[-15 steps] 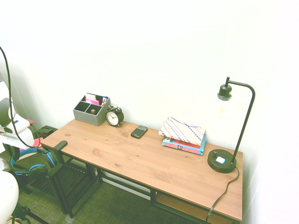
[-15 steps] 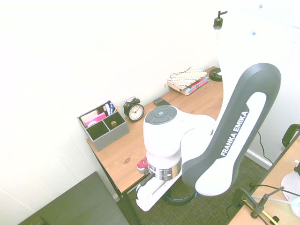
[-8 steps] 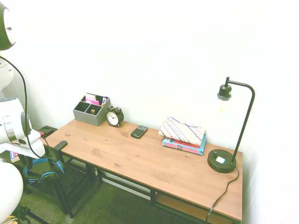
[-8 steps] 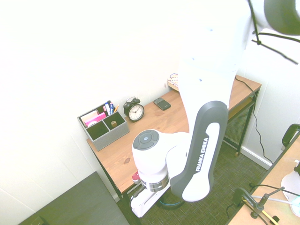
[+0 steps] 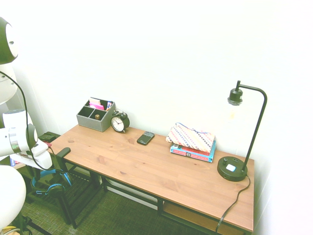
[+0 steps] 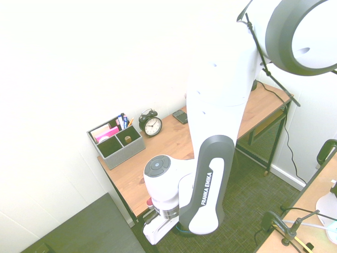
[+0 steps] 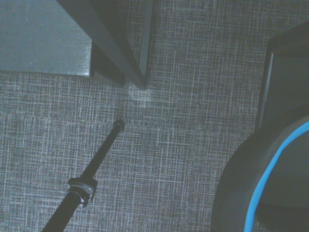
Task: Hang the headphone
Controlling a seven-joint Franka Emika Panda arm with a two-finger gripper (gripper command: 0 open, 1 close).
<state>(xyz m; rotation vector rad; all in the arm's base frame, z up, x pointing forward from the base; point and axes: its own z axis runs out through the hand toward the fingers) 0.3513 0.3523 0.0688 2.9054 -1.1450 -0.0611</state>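
The headphone [image 5: 49,183], with a blue headband and black ear cups, hangs low beside the left end of the wooden desk [image 5: 146,166], above the carpet. My gripper [image 5: 47,166] is right above it at the headband, and the white hand hides the fingers. The headphone has travelled with the hand, so it is held. A black peg [image 5: 63,152] sticks out at the desk's left edge, just above and to the right of the headphone. In the wrist view one blue-trimmed ear cup [image 7: 270,193] fills the lower right corner over the grey carpet.
On the desk stand a grey organizer [image 5: 95,115], an alarm clock [image 5: 119,122], a phone [image 5: 145,138], a patterned pouch on books [image 5: 192,142] and a black lamp [image 5: 239,142]. The desk's black leg frame [image 5: 68,205] stands close to the headphone.
The arm has swung right toward the desk's left end, and its upper links have come lower. The headphone has gone with the hand, a little right and lower.
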